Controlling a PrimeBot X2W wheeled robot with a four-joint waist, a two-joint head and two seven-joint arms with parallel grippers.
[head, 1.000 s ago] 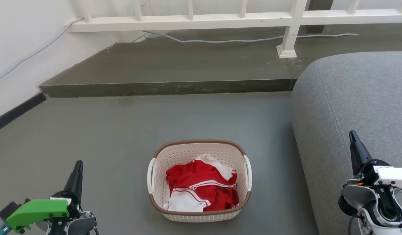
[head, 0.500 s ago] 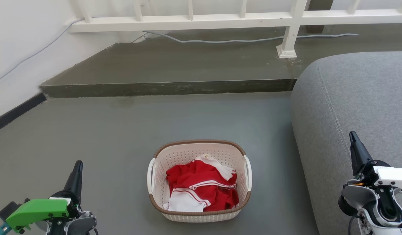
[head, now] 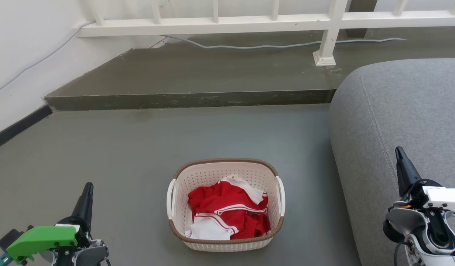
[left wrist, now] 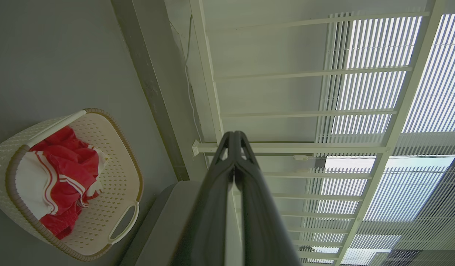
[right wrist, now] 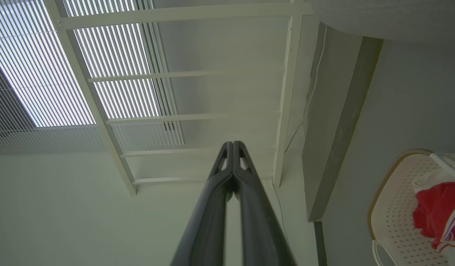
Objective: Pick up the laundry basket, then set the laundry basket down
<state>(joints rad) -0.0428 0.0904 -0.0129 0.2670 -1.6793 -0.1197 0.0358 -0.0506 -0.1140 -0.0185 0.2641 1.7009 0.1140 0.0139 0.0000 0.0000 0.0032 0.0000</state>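
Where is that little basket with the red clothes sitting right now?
In the head view the laundry basket sits on the grey floor at the lower middle, just left of the grey sofa, with the raised step beyond it.

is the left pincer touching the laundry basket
Apart. The head view shows a wide stretch of bare floor between the left pincer and the laundry basket.

My head cam: high, tilted down at floor [head: 139, 155] | my wrist cams: low, rolled sideways, facing railing [left wrist: 286, 147] | all three share laundry basket [head: 226, 161].
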